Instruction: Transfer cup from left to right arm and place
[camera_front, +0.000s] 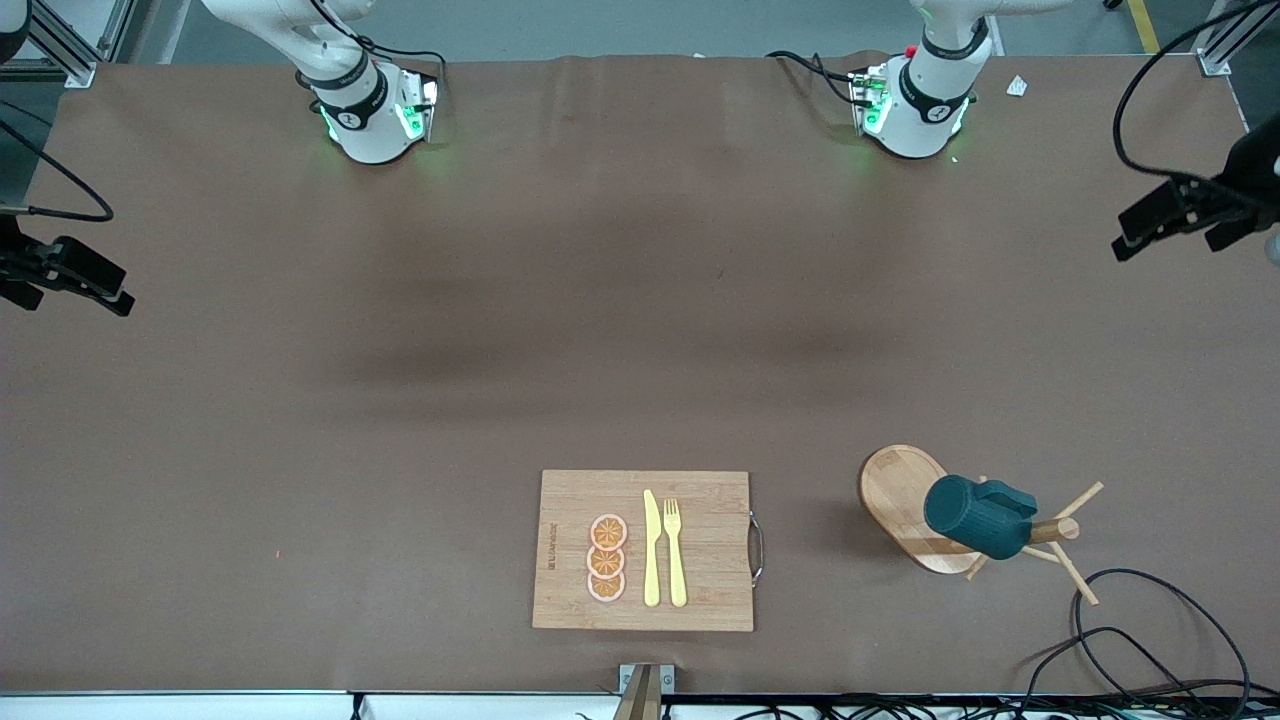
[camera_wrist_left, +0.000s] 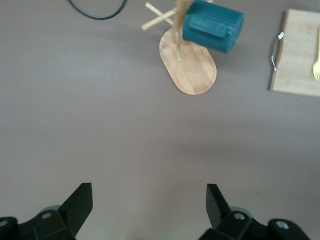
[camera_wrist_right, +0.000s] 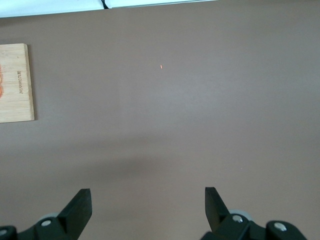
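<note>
The dark teal ribbed cup (camera_front: 975, 515) hangs tilted on a peg of a wooden peg rack (camera_front: 895, 490), near the front camera toward the left arm's end of the table. It also shows in the left wrist view (camera_wrist_left: 212, 25) on the rack (camera_wrist_left: 192, 70). My left gripper (camera_front: 1185, 228) is open and empty, high over the table's left-arm end, well apart from the cup; its jaws show wide apart (camera_wrist_left: 149, 192). My right gripper (camera_front: 55, 285) is open and empty, high over the right-arm end (camera_wrist_right: 147, 195), above bare table.
A wooden cutting board (camera_front: 710, 500) with a metal handle lies near the front edge, beside the rack. It carries three orange slices (camera_front: 607, 558), a yellow knife (camera_front: 651, 548) and a yellow fork (camera_front: 675, 550). Black cables (camera_front: 1150, 640) loop near the rack.
</note>
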